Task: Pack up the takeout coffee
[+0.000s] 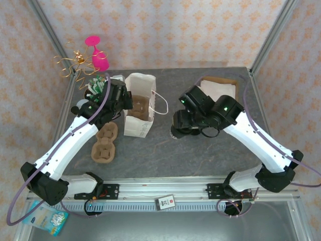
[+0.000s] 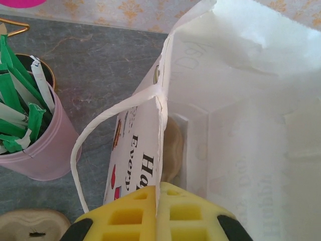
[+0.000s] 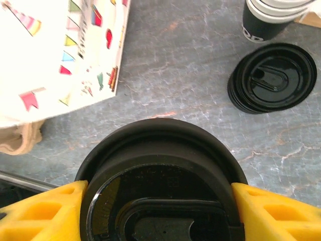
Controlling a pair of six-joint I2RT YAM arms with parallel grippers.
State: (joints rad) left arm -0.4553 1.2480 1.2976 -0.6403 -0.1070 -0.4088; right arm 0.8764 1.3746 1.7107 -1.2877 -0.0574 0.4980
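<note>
The coffee (image 3: 160,150) sits between the fingers of my right claw (image 3: 160,201), which squeezes its black lid from both sides. It is over the gray table (image 3: 200,85), to the right of the white bag (image 1: 139,108) and not touching it. A pile of black lids (image 3: 273,78) and a pile of cups (image 3: 271,17) stand farther off, and my left claw (image 2: 158,213) is pinched tight on the bag's top edge, beside a pink pot (image 2: 42,155) of green packets (image 2: 15,100).

Your left arm (image 1: 75,136) and right arm (image 1: 258,145) wear white shells, black joints, green lights, purple cables (image 1: 12,206); fingers (image 2: 130,217) yellow, gridded.
</note>
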